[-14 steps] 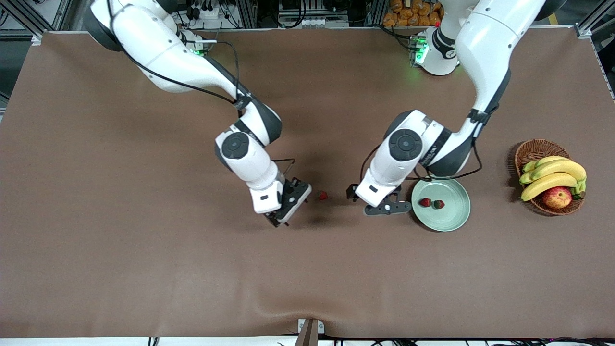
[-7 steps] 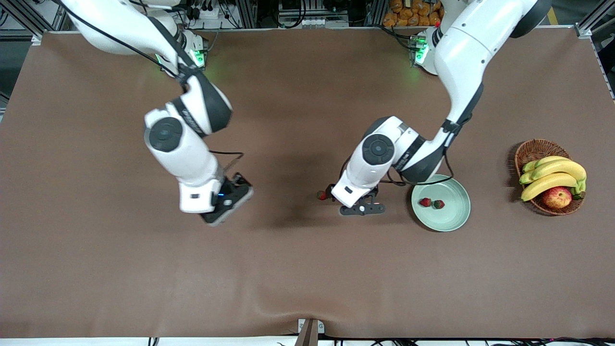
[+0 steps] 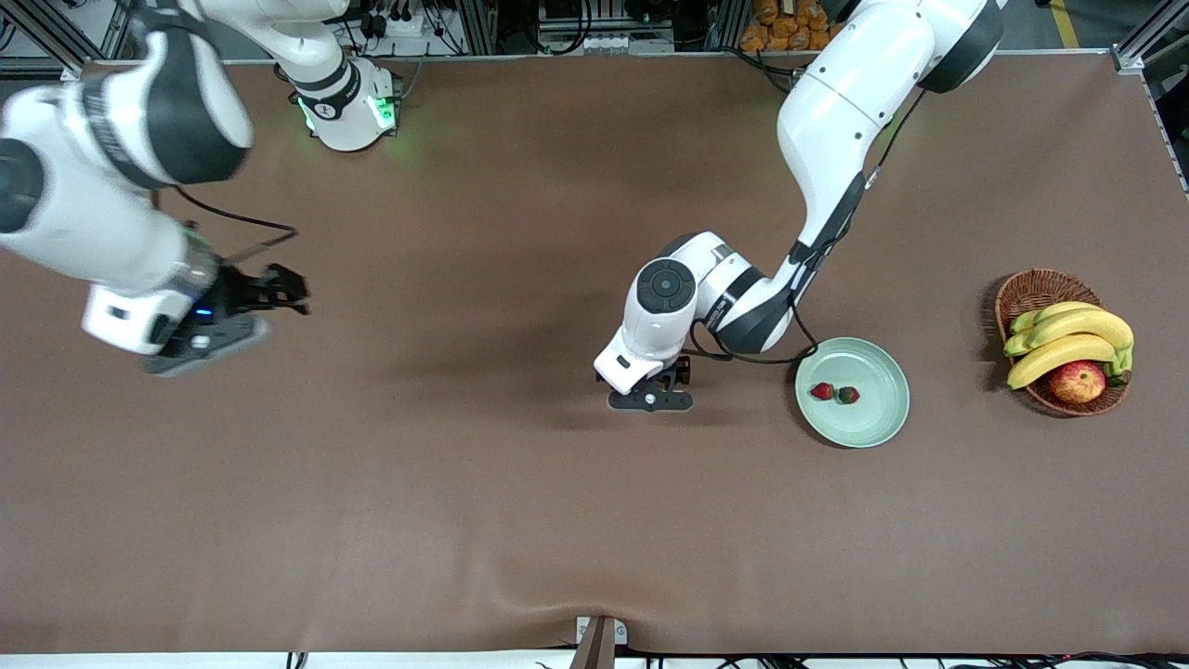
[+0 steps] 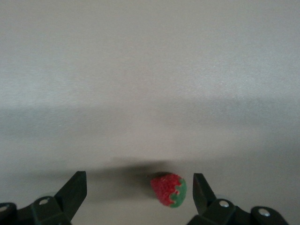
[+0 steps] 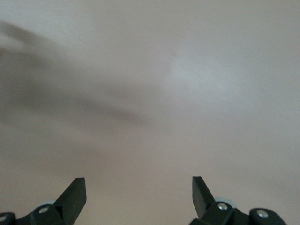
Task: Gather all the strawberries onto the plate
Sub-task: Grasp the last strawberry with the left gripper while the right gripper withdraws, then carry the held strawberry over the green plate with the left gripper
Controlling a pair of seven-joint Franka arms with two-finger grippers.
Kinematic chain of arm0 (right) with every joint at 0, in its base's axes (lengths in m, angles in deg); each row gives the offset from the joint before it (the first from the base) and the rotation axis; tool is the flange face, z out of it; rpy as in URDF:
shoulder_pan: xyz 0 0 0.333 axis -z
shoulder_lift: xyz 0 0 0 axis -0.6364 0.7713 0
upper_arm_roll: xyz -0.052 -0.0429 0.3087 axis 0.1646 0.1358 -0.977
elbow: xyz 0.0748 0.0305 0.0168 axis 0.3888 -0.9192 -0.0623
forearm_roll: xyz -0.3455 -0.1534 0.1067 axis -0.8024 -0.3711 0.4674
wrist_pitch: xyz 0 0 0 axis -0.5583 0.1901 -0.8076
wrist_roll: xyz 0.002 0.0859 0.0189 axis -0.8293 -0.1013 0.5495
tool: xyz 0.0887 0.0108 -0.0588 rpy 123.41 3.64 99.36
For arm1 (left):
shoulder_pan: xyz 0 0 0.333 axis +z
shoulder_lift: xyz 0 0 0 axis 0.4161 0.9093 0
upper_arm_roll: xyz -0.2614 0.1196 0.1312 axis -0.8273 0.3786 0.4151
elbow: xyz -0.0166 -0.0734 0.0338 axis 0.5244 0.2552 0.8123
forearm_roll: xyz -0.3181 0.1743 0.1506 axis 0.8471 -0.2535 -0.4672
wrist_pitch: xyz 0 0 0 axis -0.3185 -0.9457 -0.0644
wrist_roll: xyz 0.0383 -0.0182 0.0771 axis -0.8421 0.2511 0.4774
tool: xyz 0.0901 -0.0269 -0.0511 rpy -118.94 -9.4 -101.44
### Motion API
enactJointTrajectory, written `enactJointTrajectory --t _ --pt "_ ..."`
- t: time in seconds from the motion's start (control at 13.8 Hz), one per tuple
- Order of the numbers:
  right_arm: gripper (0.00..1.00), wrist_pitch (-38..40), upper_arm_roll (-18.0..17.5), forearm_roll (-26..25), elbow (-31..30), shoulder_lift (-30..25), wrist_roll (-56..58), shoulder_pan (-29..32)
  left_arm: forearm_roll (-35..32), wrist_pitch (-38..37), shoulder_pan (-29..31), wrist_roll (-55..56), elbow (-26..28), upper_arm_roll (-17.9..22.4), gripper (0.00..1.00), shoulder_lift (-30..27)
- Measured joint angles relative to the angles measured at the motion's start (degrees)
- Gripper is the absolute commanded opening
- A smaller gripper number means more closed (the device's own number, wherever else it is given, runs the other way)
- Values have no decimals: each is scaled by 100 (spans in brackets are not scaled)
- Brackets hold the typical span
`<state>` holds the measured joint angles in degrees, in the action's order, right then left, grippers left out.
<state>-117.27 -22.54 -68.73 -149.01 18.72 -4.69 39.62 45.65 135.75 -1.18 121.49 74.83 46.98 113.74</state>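
The left gripper [image 3: 650, 398] hangs low over the desk [image 3: 464, 520], beside the plate [image 3: 873, 429] on the side toward the right arm's end. Its jaws stand wide apart and hold nothing. In the left wrist view, the gripper [image 4: 139, 187] has a strawberry [image 4: 168, 189] lying on the desk between its fingers, closer to one finger than the other and touching neither. In the front view that berry is hidden under the gripper.

The right gripper [image 3: 243, 311] is up over the bare desk toward the right arm's end, well apart from the plate and the berries. Its jaws are also wide open and empty; the right wrist view shows only desk surface between its fingers [image 5: 75, 194]. This arm is moving away toward its own side.

Two strawberries [image 3: 833, 393] already lie side by side inside the plate, near its middle. Toward the left arm's end stands a basket [image 3: 1026, 288] with bananas [image 3: 1068, 339] and an apple [image 3: 1077, 381], which are no part of the job.

So the task reads as about two thirds done: two berries are collected and one is left on the desk. What remains, by my judgement, is for the left gripper to close on that berry, lift it, carry it the short way to the plate and release it there.
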Motion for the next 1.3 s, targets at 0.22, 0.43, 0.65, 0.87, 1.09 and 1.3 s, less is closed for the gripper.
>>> enactJointTrajectory --t 0.22,0.43,0.65,0.87,1.09,1.3 --pt "100 553 401 117 -3 -342 88 191 0 149 -29 -7 -33 1 95 108" --pt "100 1075 713 170 29 -647 84 236 0 243 -87 -7 -49 5 90 217" --pt "100 1490 958 225 222 -760 38 238 0 261 -190 5 -59 11 81 280" --pt "100 1965 969 250 626 -762 -537 191 0 261 -220 27 -61 16 60 292" --pt "100 2098 964 252 840 -762 -703 120 0 261 -219 28 -61 30 47 298" --pt "100 2119 962 250 931 -762 -718 98 0 261 -220 30 -61 34 40 300"
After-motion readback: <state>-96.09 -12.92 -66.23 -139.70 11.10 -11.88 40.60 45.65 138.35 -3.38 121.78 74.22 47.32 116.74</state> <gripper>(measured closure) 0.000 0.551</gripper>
